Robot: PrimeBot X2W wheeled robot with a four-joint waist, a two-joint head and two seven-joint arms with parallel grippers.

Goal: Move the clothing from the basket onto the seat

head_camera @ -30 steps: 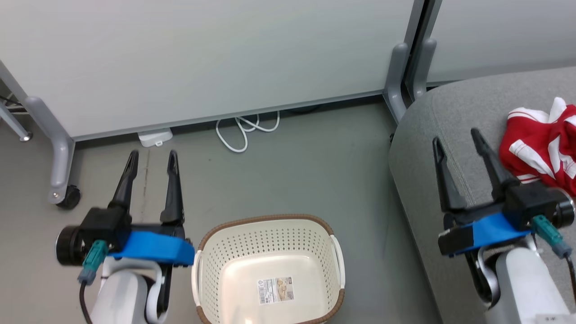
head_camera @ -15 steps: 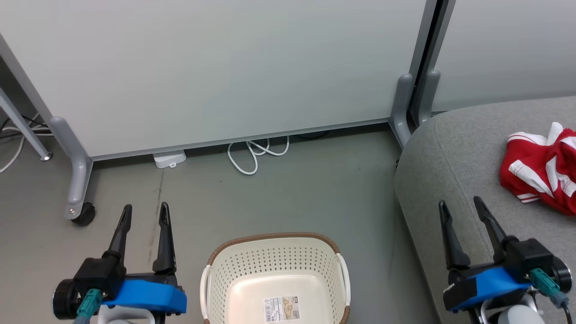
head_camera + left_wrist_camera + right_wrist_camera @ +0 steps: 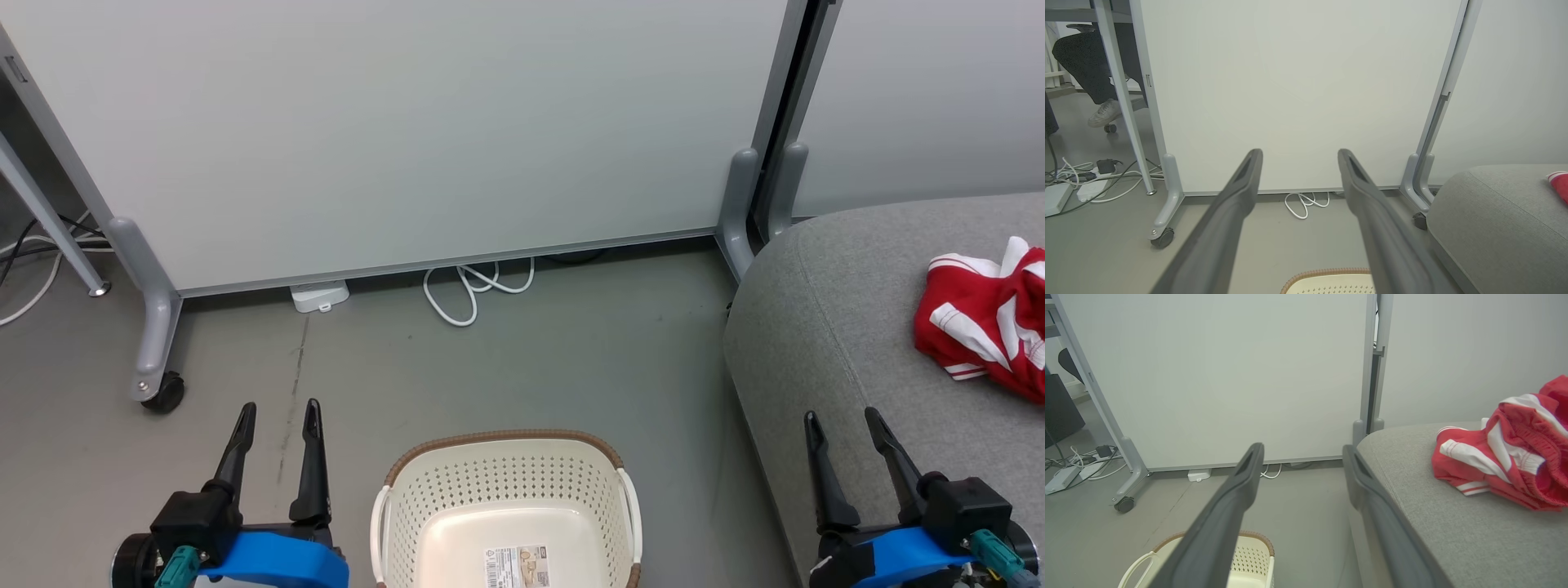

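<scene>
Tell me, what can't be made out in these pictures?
- The clothing: cut by the head view's right edge; one garment or two, unclear.
- The basket: its near part is cut by the head view's bottom edge.
- The label on the basket's base: print too small to read.

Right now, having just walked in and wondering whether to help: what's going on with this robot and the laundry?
The robot is handling nothing: its left gripper, beside the basket, and right gripper, by the edge of the seat, are open and empty. The basket stands on the floor, its visible part bare but for a label. The red clothing lies crumpled on the grey seat. The arms are still moving.
</scene>
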